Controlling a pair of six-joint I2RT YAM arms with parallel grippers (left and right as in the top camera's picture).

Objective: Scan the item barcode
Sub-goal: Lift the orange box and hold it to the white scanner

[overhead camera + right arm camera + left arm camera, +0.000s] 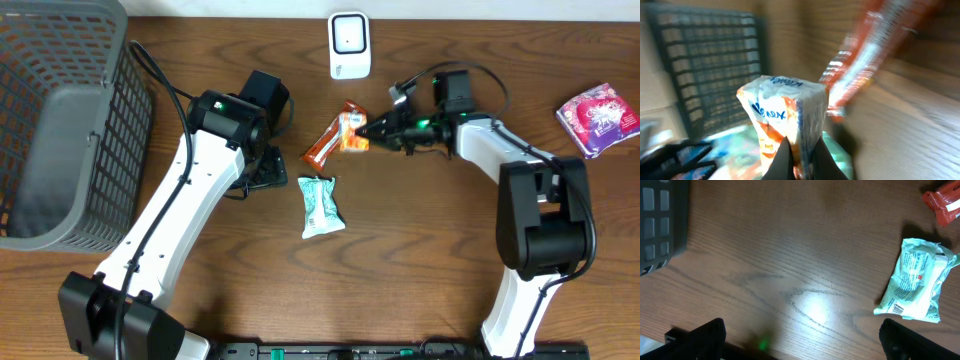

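Now, with the right gripper pinched shut on the small tissue pack near the scanner and the left gripper hanging open, lift the pack clear and turn each face slowly toward the scanner.
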